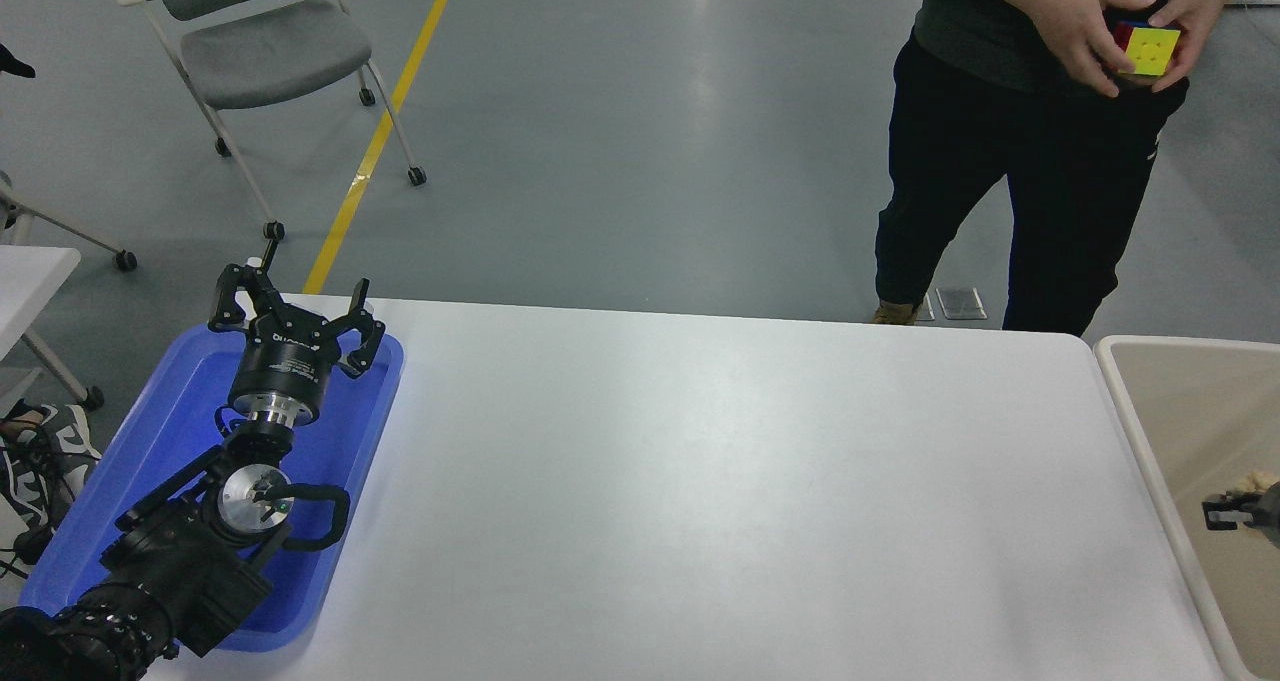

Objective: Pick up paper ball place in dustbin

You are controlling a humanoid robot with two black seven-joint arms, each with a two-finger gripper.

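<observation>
From the head view, the right gripper (1238,512) peeked in at 3 o'clock, over the dustbin (1140,431). Whether its jaws held the paper ball (1254,482) could not be told. The ball sat just above its tip, over the bin's inside. The left gripper (296,313) rested at 8 o'clock over the blue tray (150,441), jaws wide.

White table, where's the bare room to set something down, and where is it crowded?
The white table is bare from the blue tray across to the dustbin. It is crowded at the left, where the parked left gripper hangs over the tray, and at the right edge, where the right gripper is over the dustbin.
</observation>
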